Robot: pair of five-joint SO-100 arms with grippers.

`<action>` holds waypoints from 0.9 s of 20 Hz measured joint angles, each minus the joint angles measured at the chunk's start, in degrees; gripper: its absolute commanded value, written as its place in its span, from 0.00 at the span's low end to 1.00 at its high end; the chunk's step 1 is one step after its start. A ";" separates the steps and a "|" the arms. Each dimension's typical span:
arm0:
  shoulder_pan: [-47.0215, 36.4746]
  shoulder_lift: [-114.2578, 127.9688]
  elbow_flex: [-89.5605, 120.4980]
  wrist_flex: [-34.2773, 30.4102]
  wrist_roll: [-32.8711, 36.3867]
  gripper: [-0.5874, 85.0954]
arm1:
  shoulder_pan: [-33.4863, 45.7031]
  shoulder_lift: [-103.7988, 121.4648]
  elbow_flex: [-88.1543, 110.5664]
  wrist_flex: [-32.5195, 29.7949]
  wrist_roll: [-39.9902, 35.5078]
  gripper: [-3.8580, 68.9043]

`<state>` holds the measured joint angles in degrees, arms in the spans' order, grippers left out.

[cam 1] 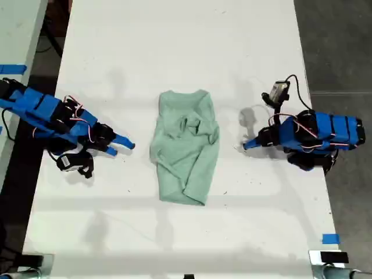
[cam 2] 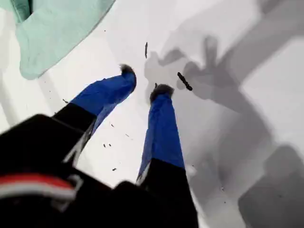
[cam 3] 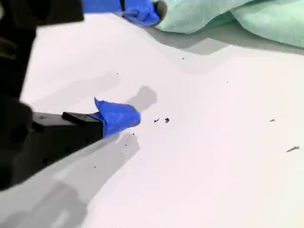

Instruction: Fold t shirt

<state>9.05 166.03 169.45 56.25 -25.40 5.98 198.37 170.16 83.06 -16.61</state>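
Note:
The pale mint-green t shirt (cam 1: 186, 148) lies crumpled and partly folded lengthwise in the middle of the white table (cam 1: 174, 46). My first gripper (cam 1: 247, 145) rests on the table at the exterior view's right, a short gap from the cloth. Its blue jaws are slightly apart and empty (cam 2: 143, 80), and the t shirt (cam 2: 57, 28) lies ahead of them. My second gripper (cam 1: 122, 146) sits at the exterior view's left, jaws wide open (cam 3: 137, 64). One of its fingertips (cam 3: 142, 12) is close to the edge of the t shirt (cam 3: 247, 16); I cannot tell whether it touches.
Blue tape (cam 1: 330, 238) marks the table near the exterior view's lower right corner. A second pale table with blue tape (cam 1: 13, 69) stands beyond the dark gap at the exterior view's left. Dark floor borders the table's right edge. Small dark specks (cam 2: 184, 80) dot the surface.

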 measured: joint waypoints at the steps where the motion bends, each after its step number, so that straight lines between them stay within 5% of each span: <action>1: 0.00 -0.35 0.00 -0.26 0.26 0.33 | 0.00 0.00 0.00 0.00 0.18 0.27; 3: -5.27 -7.29 0.00 -7.47 5.27 0.33 | -0.62 0.00 0.00 0.00 0.62 0.27; 6: -5.80 -9.49 0.00 -10.20 6.77 0.33 | -0.88 0.00 0.00 0.00 0.70 0.27; 10: -6.15 -12.83 -1.67 -10.02 7.91 0.33 | -2.02 0.00 -0.09 0.00 0.79 0.32; 13: -3.43 -26.63 -17.40 -4.04 10.20 0.34 | -4.04 -2.46 -6.59 0.26 0.70 0.40; 18: -0.88 -53.35 -46.67 -3.43 17.75 0.35 | -11.07 -40.87 -30.06 -12.74 0.62 0.41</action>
<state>8.17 112.68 122.78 52.82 -7.65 -5.10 157.50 140.10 70.31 -16.00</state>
